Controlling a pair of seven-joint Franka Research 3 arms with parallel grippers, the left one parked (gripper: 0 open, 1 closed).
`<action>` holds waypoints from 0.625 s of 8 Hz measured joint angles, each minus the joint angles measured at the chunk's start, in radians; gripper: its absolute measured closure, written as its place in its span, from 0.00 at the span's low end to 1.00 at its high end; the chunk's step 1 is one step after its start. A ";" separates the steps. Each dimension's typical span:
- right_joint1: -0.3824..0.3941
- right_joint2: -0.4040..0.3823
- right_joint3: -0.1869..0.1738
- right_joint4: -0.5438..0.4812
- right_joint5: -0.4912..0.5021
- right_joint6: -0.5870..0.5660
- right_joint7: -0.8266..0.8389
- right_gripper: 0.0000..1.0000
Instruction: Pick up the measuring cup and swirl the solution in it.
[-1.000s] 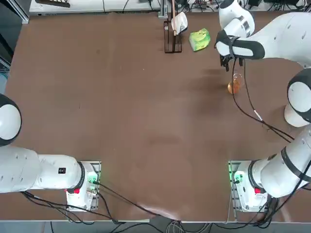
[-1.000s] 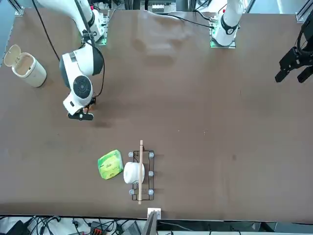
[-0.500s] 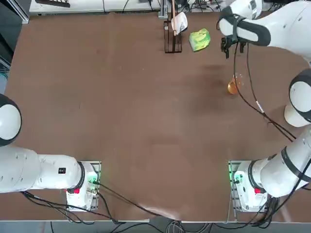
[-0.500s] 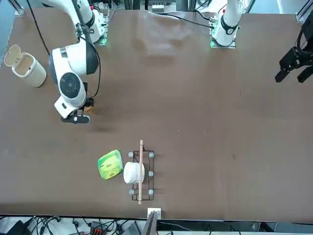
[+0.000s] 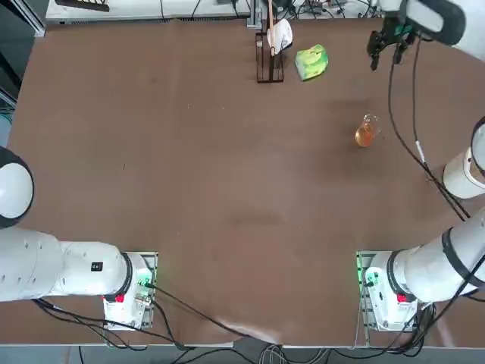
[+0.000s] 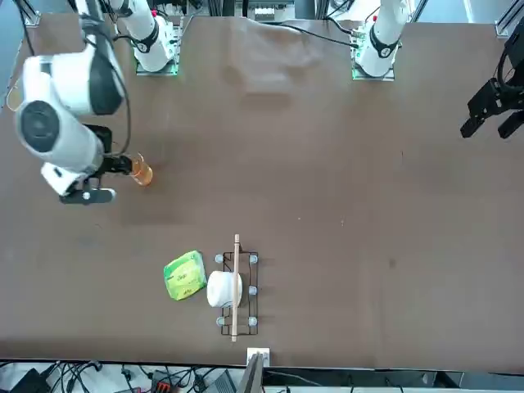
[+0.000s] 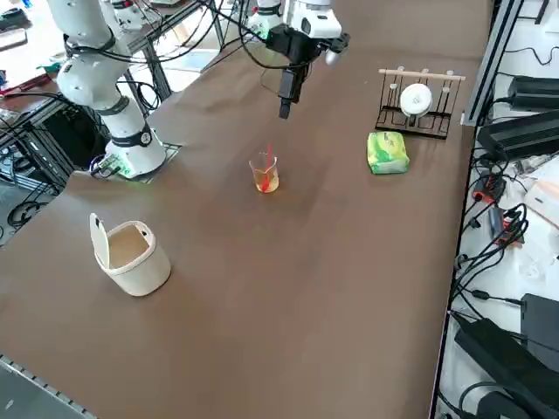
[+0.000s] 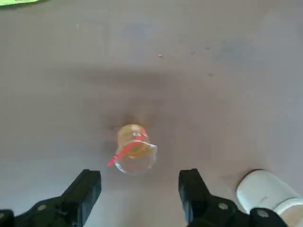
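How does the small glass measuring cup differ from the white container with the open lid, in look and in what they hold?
The measuring cup is clear glass with a red straw in it, while the white container is opaque cream. The measuring cup holds a little amber solution; the white container looks empty from the side view. The measuring cup is smaller and has no lid; the white container is wider, with a flip lid standing open. Both stand upright on the table, untouched; the right gripper hangs open above the cup.

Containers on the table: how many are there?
2. The measuring cup stands upright below the open right gripper; a white lidded cup sits nearer the table's right edge. None seems hidden.
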 joint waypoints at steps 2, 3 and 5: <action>-0.059 -0.061 -0.001 0.012 0.019 -0.035 -0.073 0.00; -0.065 -0.101 -0.001 0.015 0.032 -0.058 -0.077 0.00; -0.076 -0.174 -0.010 0.018 0.100 -0.078 -0.077 0.00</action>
